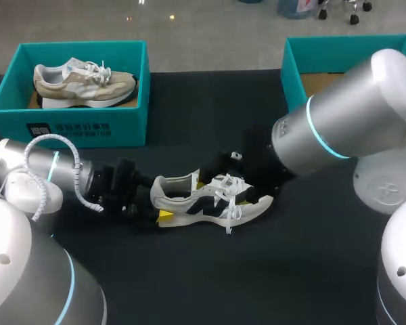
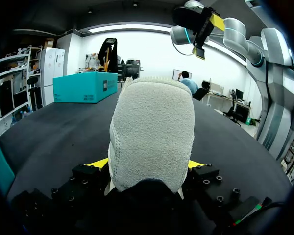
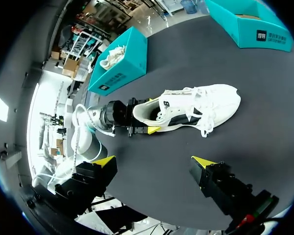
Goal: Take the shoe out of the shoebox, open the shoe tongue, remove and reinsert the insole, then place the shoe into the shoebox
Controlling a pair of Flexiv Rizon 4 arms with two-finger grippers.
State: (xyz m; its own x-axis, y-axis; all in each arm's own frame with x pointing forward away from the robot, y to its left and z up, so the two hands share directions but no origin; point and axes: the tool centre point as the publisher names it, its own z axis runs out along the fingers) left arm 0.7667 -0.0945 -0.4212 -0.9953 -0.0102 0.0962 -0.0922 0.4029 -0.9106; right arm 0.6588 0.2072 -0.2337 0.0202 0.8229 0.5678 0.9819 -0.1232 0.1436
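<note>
Head view: a white shoe [image 1: 213,200] stands on its sole on the black table [image 1: 189,284], out of any box. The left gripper [image 1: 160,208] grasps its heel, and the right arm [image 1: 338,122] hangs over its laces. Beyond the heel, a teal shoebox [image 1: 88,128] holds a beige shoe [image 1: 81,82]. Beyond the toe, a second shoebox [image 1: 294,74] shows only bare cardboard. Left wrist view: yellow tips pinch the heel from both sides. Right wrist view: the right gripper [image 3: 154,164] hovers above the shoe, released and empty. The step is probably opening the tongue, so the right gripper must next descend onto the tongue.
</note>
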